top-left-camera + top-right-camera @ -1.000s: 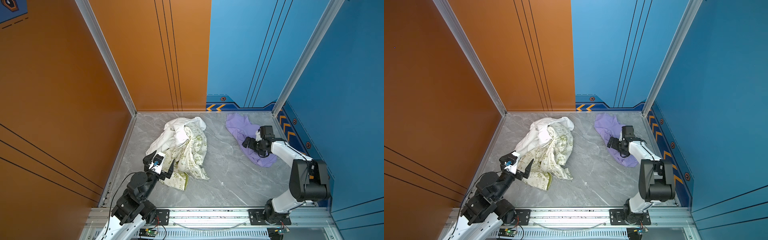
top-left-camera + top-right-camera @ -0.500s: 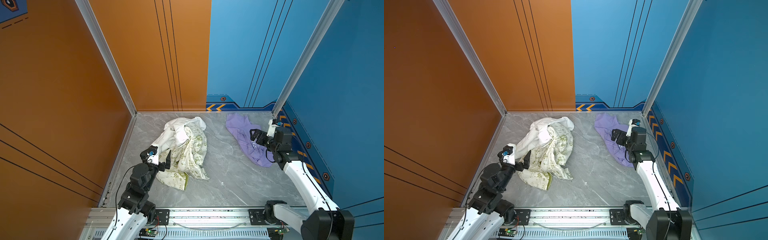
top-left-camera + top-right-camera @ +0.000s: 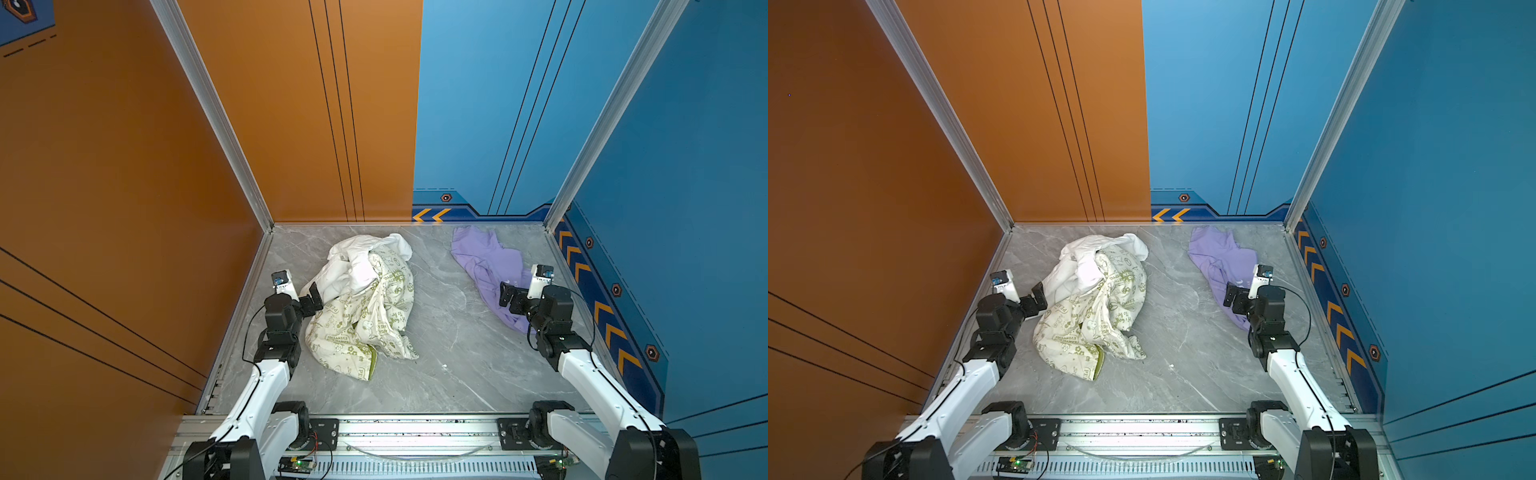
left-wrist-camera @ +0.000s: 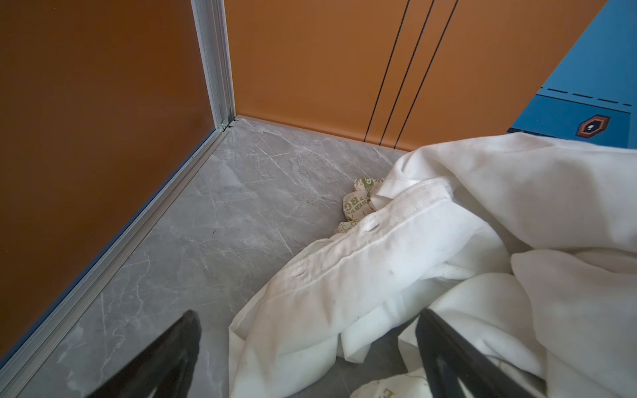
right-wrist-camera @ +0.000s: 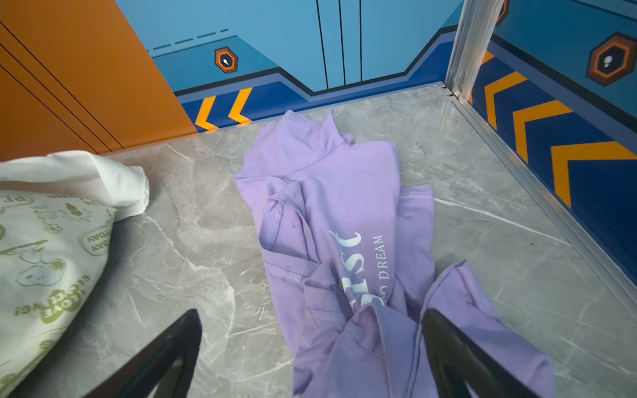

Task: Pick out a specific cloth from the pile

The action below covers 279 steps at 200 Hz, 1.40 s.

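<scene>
The cloth (image 3: 486,262) (image 3: 1219,257) is lavender with white lettering. It lies flat and alone at the back right of the floor, apart from the pile, and shows in part in the right wrist view (image 5: 331,193). The pile (image 3: 365,307) (image 3: 1096,307) is a white garment (image 4: 413,258) tangled with a cream, green-printed one (image 5: 44,248). My right gripper (image 3: 509,297) (image 3: 1233,297) (image 5: 312,312) hovers open over the cloth's near end, holding nothing. My left gripper (image 3: 313,297) (image 3: 1038,299) (image 4: 307,313) stands open at the pile's left edge, over a white fold.
Orange walls (image 3: 124,208) close the left and back left, blue walls (image 3: 685,208) the back right and right. Grey marble floor (image 3: 440,332) lies bare between pile and cloth. A metal rail (image 3: 395,428) with both arm bases runs along the front.
My left gripper has slid farther back along the pile's left edge. My right arm has unfolded and stretched out, its gripper staying over the cloth's near end. Neither cloth nor pile moved.
</scene>
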Available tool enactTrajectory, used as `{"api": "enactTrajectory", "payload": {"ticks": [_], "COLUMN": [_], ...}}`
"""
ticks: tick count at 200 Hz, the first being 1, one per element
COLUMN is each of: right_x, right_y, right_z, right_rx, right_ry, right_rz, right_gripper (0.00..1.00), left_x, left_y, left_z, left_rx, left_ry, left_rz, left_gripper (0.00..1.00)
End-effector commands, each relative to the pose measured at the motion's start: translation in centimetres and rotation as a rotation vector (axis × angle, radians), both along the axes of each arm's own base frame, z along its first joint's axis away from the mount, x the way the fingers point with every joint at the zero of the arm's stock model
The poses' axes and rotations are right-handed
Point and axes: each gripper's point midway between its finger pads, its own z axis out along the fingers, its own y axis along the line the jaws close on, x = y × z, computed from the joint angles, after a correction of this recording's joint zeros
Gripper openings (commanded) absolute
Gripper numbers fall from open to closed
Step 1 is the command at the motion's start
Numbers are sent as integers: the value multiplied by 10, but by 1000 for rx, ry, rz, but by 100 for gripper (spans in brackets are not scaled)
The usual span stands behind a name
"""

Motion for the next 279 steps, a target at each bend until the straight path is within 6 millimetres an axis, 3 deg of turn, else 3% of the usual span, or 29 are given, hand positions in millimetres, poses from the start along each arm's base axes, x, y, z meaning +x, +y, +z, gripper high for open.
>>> {"api": "enactTrajectory", "payload": {"ticks": [1, 28, 63, 115, 144, 279], "right_x": [7, 13, 22, 36, 39, 49], "right_y": [-10, -9, -2, 10, 8, -14], "right_z": [-6, -27, -36, -39, -57, -63], "right_rx": [-60, -78, -116, -191, -197, -168], "right_ry": [-49, -47, -85, -144, -155, -78], "right_rz": [-48, -36, 6, 82, 65, -40], "right_gripper": [100, 100, 100, 100, 100, 100], "left_x": [8, 12, 18, 36, 37, 41], "left_y": [14, 23, 26, 8, 0, -1], "left_z": [-6, -30, -48, -59, -71, -70], "left_rx": [10, 40, 84, 139, 161, 192], "left_ry": [-30, 4, 11, -5, -20, -11], "left_rz": [74, 124, 145, 57, 27, 43], "left_gripper": [98, 98, 98, 98, 98, 98]}}
